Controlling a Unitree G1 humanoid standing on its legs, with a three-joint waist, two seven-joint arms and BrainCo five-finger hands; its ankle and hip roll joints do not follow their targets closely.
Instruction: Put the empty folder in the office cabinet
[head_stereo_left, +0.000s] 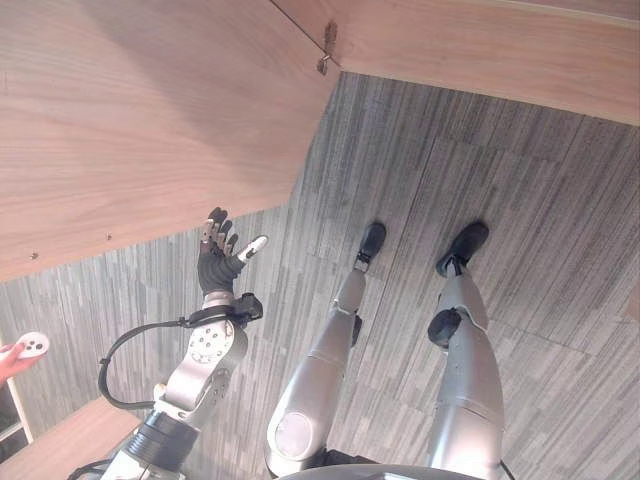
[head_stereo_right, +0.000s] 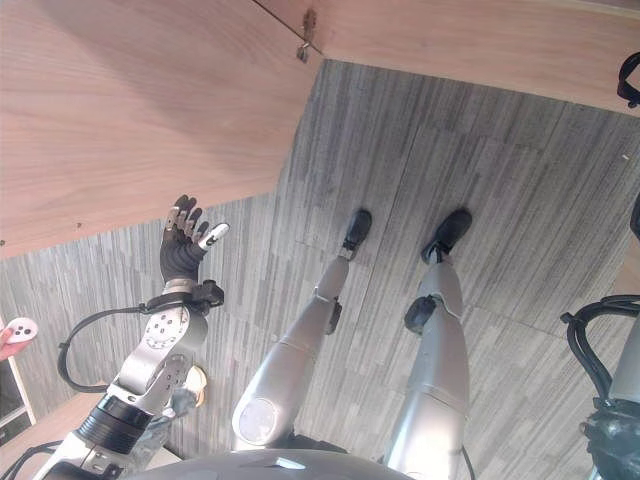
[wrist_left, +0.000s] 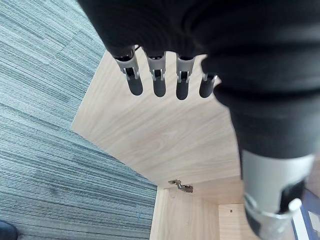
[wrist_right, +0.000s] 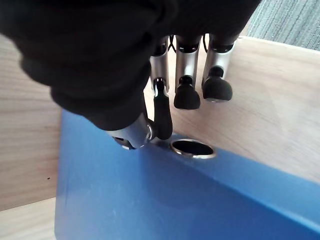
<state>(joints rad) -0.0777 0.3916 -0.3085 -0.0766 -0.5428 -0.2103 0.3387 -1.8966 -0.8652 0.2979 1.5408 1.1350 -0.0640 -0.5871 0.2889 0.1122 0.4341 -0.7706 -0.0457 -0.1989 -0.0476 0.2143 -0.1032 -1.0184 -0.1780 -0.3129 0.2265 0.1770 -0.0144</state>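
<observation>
The blue folder (wrist_right: 165, 195) is plain and glossy, with a metal-ringed finger hole near its edge, standing against pale wood cabinet boards (wrist_right: 280, 105). The right hand (wrist_right: 150, 125) pinches its edge, thumb on the blue face and fingers curled behind. At 9 o'clock, the left hand (head_stereo_left: 216, 256) hangs wide and empty beside the open cabinet door (head_stereo_left: 150, 110). A hinge (head_stereo_left: 326, 52) sits at 12 o'clock.

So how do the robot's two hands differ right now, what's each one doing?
The left hand is empty, fingers straight, near the open cabinet door. The right hand has its fingers curled, pinching the blue folder beside its metal ring hole. Both wear dark ribbed covers.
</observation>
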